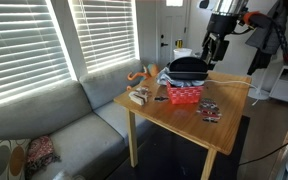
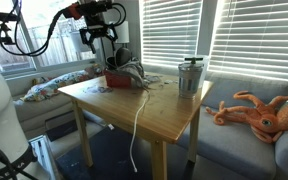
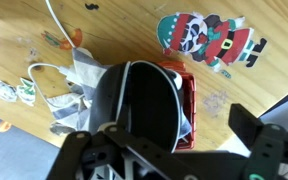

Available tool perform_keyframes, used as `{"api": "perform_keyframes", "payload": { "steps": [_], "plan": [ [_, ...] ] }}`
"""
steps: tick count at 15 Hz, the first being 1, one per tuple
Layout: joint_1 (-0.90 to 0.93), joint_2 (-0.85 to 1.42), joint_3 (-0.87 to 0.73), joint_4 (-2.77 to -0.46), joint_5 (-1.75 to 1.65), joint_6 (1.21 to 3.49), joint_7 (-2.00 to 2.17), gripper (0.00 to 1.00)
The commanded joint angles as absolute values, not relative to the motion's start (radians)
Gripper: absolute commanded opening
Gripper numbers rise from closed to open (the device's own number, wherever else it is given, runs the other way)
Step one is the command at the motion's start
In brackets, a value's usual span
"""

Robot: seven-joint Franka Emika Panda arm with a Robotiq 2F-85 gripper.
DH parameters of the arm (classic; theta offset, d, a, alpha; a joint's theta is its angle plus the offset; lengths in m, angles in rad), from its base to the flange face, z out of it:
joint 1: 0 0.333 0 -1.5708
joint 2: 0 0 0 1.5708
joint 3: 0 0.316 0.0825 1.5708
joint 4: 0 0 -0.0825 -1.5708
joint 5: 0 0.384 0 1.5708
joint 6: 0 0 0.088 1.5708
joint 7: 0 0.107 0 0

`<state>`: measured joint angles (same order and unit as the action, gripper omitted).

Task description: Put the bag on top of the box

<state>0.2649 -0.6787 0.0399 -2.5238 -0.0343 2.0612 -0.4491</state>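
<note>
The black Robotiq gripper (image 1: pixel 214 55) hangs with its fingers spread wide and nothing between them. The wrist view shows the two fingers well apart at the lower edge. Directly beneath the hand, the rounded black fabric bag (image 3: pixel 139 100) sits on the red plastic mesh box (image 3: pixel 191 95), covering most of its opening. Only the box's far red rim shows beside it. Judging by this, the placing looks done, and the raised, open hand is clear of the bag so it cannot drag it off. A crumpled grey cloth (image 3: pixel 76 85) is stuffed in the box under the bag and spills over its side. A Santa-shaped paper cutout (image 3: pixel 206 38) lies farther out from the hand.
</note>
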Motion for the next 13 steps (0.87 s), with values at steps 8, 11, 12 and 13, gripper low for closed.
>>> {"api": "perform_keyframes", "payload": {
  "steps": [8, 11, 12, 13],
  "plan": [
    [0.04, -0.952, -0.164, -2.641, -0.082, 1.982, -0.383, 1.0],
    [0.025, -0.957, -0.184, -2.648, -0.089, 1.982, -0.399, 1.0],
    [0.033, -0.956, -0.175, -2.648, -0.088, 1.982, -0.393, 1.0],
    [0.039, -0.955, -0.169, -2.648, -0.088, 1.982, -0.389, 1.0]
  ]
}}
